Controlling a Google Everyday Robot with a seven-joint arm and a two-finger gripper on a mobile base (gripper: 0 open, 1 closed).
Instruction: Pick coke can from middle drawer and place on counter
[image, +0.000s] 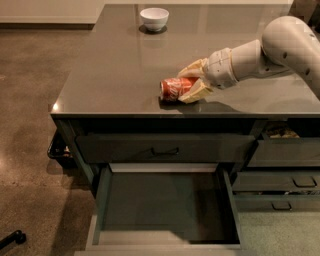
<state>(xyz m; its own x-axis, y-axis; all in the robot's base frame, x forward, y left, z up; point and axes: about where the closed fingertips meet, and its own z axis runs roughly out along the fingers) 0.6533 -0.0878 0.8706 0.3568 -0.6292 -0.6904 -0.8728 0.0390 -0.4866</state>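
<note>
Shows a broad, glossy grey-brown bench (110, 80) topping a dark cabinet island, set on a mottled brown floor (30, 115). Finds below its front edge a closed drawer front (125, 149) with a black bar handle, and under that the middle drawer (165, 205), pulled out wide toward the camera, with a dark flat floor and a lighter rim along the front. Notes narrower handled drawers (280, 182) stacked at right, with something pale showing above the topmost, too dim to identify. Follows a pale, rounded robot arm (280, 47) reaching in from the upper right across the bench top, ending in a white wrist and a tan end effector (184, 88). Catches the end effector low over the bench near its front edge, fingers (197, 67) pinching the coke can (175, 89) from either side. Places the coke can on its side, red body with white script facing the camera, one end pointing left, a dark shadow directly beneath; cannot tell whether resting on the bench surface or held just above it. Spots a small white bowl (154, 17) upright toward the far edge of the bench, well apart from the can.
</note>
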